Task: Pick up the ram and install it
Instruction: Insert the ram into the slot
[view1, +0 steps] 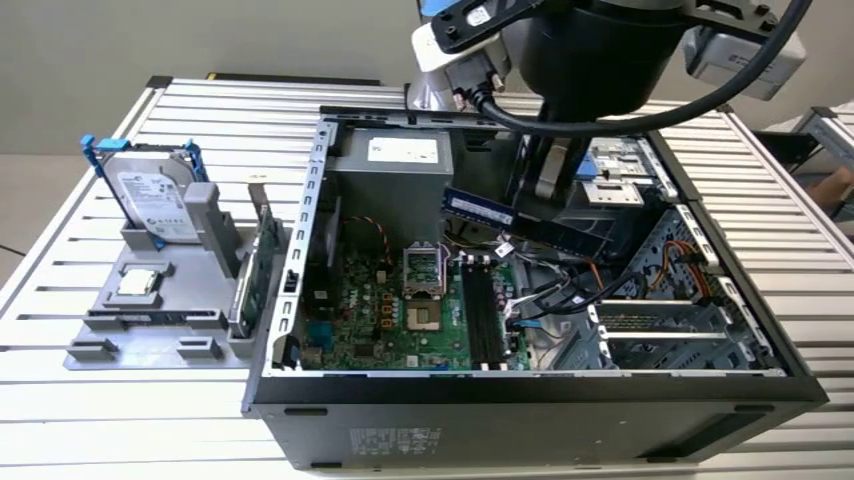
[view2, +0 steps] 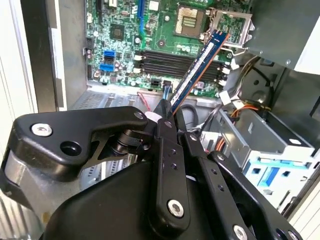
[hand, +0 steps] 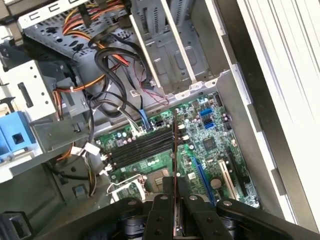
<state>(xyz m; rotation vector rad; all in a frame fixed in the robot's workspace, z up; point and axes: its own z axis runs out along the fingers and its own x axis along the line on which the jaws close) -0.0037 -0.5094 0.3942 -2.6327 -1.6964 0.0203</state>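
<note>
Currently the gripper (view2: 169, 112) is clamped on the ram (view2: 198, 66), which hangs tilted inside the open computer case (view1: 534, 410), above the motherboard's (view2: 116, 31) black memory slots (view2: 155, 59), clear of them

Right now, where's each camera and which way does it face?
Exterior view: off the arm, high, looking down into the case; arm, gripper show.
Second wrist view: on the wrist, facing the motherboard past gripper and ram.
First wrist view: on the wrist, facing the motherboard; ram edge-on between fingers.
Shared: the ram; in both wrist views, the black slots.
</note>
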